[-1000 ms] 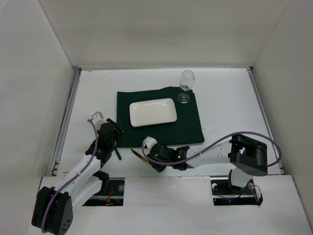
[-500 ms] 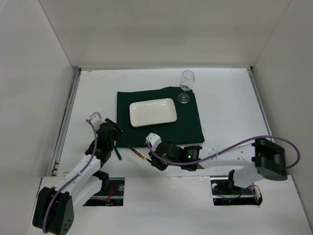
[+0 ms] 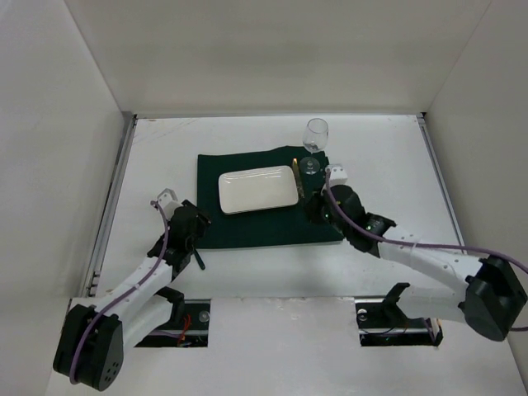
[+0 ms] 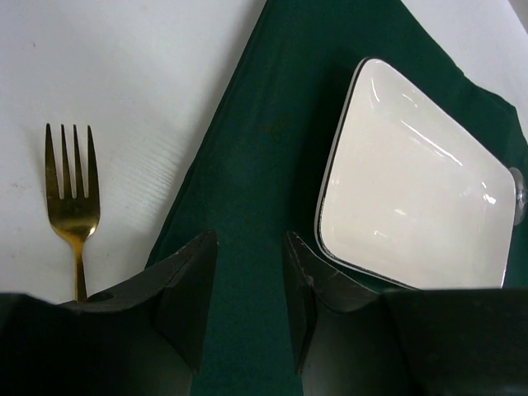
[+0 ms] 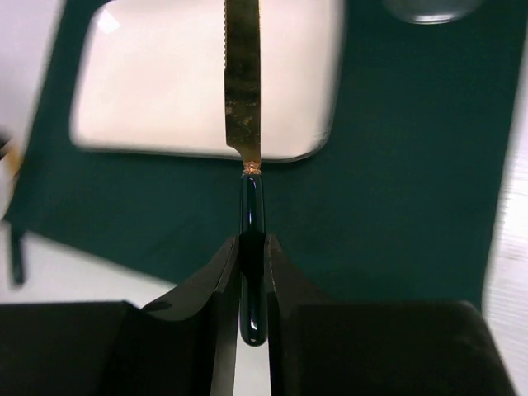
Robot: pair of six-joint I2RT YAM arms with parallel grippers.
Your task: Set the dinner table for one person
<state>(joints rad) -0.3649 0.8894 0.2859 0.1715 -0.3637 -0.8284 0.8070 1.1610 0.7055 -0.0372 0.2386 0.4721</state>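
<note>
Dinner table (image 3: 396, 157) beneath right pincer (image 5: 252, 247) pinching knife (image 5: 242, 99), left pincer (image 4: 247, 247) spread beside fork (image 4: 73, 198)

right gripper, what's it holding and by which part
The right gripper holds the knife by its dark handle, just behind the gold blade.

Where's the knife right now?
In the top view, the knife is in the right gripper, held by its dark handle, blade at the white plate's right edge, close to the wine glass.
</note>
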